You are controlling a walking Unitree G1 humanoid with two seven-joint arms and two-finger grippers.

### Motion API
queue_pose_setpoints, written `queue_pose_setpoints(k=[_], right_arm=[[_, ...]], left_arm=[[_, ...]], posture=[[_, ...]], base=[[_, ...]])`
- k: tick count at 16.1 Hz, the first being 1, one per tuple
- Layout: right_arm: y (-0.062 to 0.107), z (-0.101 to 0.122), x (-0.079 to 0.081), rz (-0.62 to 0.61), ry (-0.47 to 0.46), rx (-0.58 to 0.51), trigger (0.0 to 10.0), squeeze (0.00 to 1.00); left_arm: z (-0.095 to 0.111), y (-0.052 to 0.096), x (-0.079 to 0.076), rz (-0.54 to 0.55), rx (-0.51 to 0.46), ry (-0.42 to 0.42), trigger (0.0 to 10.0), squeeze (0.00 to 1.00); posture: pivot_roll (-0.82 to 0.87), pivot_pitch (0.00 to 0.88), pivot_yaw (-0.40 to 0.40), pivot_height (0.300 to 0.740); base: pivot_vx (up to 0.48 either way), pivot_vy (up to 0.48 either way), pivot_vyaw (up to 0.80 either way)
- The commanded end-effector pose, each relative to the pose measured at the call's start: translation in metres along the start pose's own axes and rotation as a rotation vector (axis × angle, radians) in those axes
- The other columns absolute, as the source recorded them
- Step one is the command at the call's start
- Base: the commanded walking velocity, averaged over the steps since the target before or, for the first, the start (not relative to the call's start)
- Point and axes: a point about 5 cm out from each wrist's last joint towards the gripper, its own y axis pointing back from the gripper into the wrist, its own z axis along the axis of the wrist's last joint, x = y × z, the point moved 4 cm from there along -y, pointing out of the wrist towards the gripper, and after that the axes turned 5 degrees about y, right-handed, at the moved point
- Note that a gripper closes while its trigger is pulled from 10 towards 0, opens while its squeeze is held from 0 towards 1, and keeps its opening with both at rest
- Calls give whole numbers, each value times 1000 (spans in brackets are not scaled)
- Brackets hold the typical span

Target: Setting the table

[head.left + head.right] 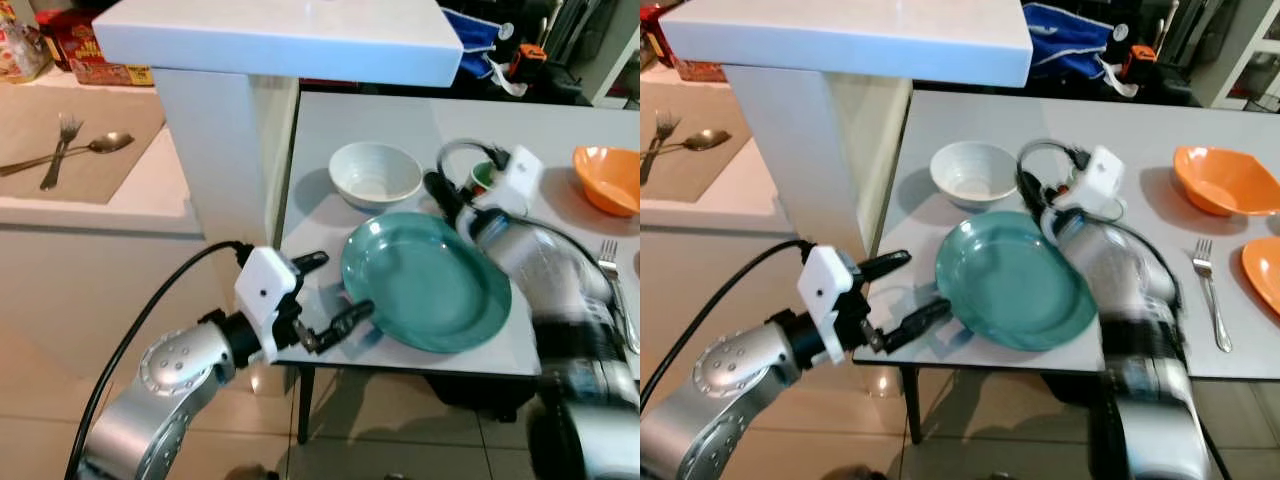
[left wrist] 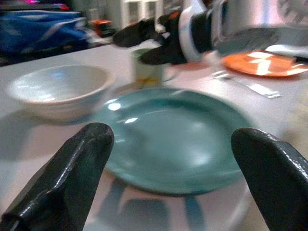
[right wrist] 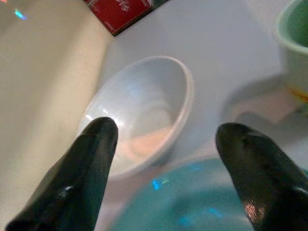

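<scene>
Left gripper (image 1: 335,292) spread at teal plate's (image 1: 427,281) near-left rim, right gripper (image 3: 163,159) spread above plate's far edge, near white bowl (image 1: 375,175).

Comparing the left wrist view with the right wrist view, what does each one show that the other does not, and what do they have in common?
Left wrist view, unlike the right wrist view: the right gripper, open, above the green cup; an orange plate; a fork; a blue bag.
Right wrist view, unlike the left: a red box and the pale counter side.
Both: the white bowl, the teal plate, the green cup and the grey table.
</scene>
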Motion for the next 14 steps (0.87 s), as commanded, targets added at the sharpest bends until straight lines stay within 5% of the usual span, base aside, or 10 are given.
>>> queue_pose_setpoints(k=[1,2,3,8,14], right_arm=[[-9,0,-7,-32,-50,1,10000,1000],[-13,1,-7,-37,-72,-2,10000,1000],[-22,1,-3,-31,-136,8,10000,0],[-33,-4,-7,-97,-141,21,10000,0],[-38,-8,6,-24,-327,22,10000,0]], left_arm=[[2,-3,11,74,18,-41,10000,0],[4,-4,13,86,12,-43,10000,0],[13,-4,17,107,-16,-60,10000,0],[21,2,16,113,-15,-74,10000,0],[23,10,14,128,17,-76,10000,0]], posture=[[118,64,-52,740],[118,64,-52,740],[126,79,-50,740],[160,132,-41,740],[218,154,-51,740]], base=[[0,0,0],[0,0,0],[0,0,0],[0,0,0],[0,0,0]])
